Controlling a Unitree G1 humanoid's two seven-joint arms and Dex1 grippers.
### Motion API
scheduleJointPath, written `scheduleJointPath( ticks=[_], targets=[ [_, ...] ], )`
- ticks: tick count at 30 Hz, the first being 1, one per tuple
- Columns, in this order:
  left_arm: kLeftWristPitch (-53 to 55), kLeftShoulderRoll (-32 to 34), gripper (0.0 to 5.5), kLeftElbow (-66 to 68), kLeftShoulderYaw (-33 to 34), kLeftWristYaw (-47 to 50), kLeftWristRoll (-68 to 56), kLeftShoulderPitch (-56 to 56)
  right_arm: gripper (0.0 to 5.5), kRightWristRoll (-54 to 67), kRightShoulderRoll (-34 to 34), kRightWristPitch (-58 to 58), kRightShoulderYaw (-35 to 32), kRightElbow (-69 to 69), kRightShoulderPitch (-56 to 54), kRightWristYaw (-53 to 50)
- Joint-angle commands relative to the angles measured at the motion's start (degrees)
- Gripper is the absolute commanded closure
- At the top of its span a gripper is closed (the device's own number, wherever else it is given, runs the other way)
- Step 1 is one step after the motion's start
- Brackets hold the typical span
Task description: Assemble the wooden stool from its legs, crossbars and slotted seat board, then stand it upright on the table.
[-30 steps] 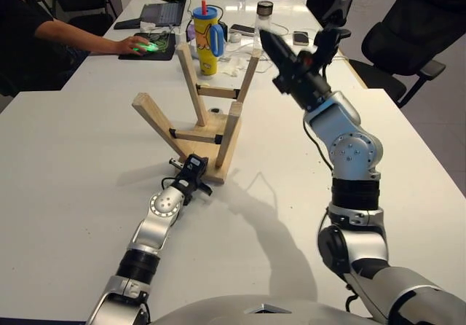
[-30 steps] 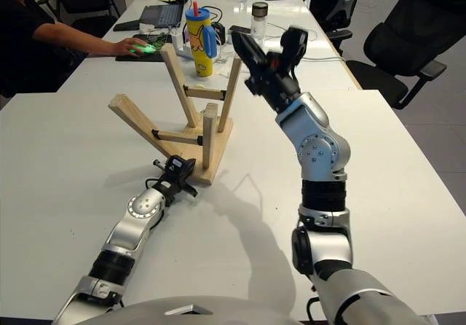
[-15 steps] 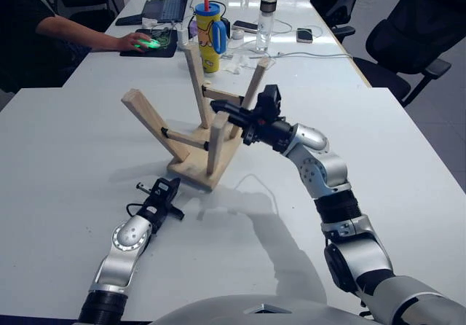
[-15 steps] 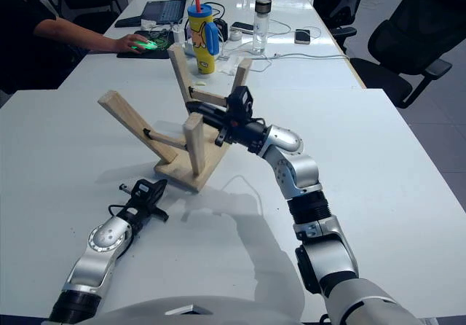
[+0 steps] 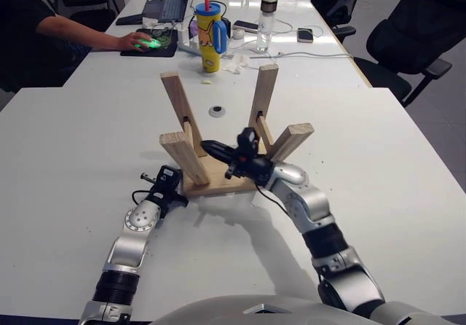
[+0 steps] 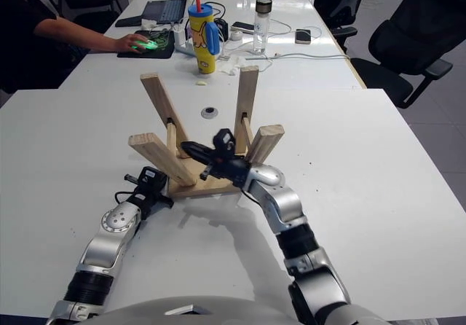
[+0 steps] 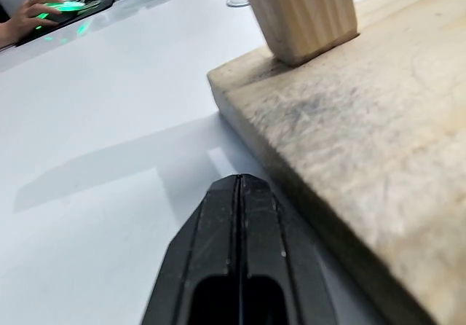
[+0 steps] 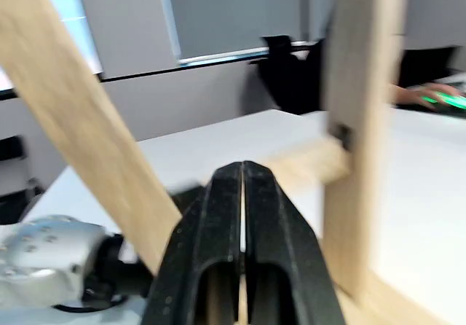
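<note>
The wooden stool (image 5: 231,144) lies upside down near the middle of the white table (image 5: 65,165), its slotted seat board (image 5: 218,186) flat on the tabletop and its four legs pointing up and splaying outward. The far left leg (image 5: 178,103) and the far right leg (image 5: 263,95) stand tallest in the head views, while the near left leg (image 5: 186,157) leans toward the left and the near right leg (image 5: 291,139) leans toward the right. The right gripper (image 5: 207,146) reaches in from the near right, its arm passing close under the near right leg, and sits among the legs well above the board, its claw pressed together with only a thin seam between the fingers (image 8: 218,216); whether it touches any wood cannot be told. The left gripper (image 7: 240,186) lies low over the table at the near-left edge of the seat board, its claw also pressed together and holding nothing, the tip just beside the board with a sliver of tabletop showing between them. Farther back on the table a small round grommet (image 5: 216,111) sits behind the stool, and beyond it stand a yellow tumbler (image 5: 208,37) with a blue handle and red straw, a clear bottle (image 5: 266,22) and a laptop (image 5: 164,8)
</note>
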Motion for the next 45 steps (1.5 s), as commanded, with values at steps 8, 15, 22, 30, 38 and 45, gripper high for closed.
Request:
scheduleJointPath(
  ticks=[8,15,22,30,38,45],
  targets=[
    [7.7,0.2,5.5,-17.3,1.0,0.9,0.4,16.4,5.46,8.4,-11.0,14.8,-12.8,-21.3,28.1,-11.5],
    [11.0,1.0,5.5,-12.9,-2.7,-1.3,1.9,12.6,5.46,-7.2,-9.5,4.6,-14.3,-4.2,18.6,-23.1],
    [16.6,2.8,5.5,-10.4,-7.7,-6.7,1.6,8.6,5.46,-10.3,-8.3,11.9,-5.9,0.2,15.5,-20.4],
    [20.8,-2.0,5.5,-16.0,-6.9,-18.3,-15.2,-2.0,5.46,-0.3,-5.9,21.7,-6.1,-11.0,10.9,-15.1],
    [29.0,1.6,5.5,-25.8,2.2,-23.7,-30.7,-15.9,5.46,11.2,-9.3,37.2,-15.9,-17.9,-4.5,-14.1],
    [29.9,11.9,5.5,-26.8,-2.6,-29.0,-27.4,-15.5,5.46,7.3,-13.7,37.4,-17.9,-11.5,-8.8,-13.0]
  ],
)
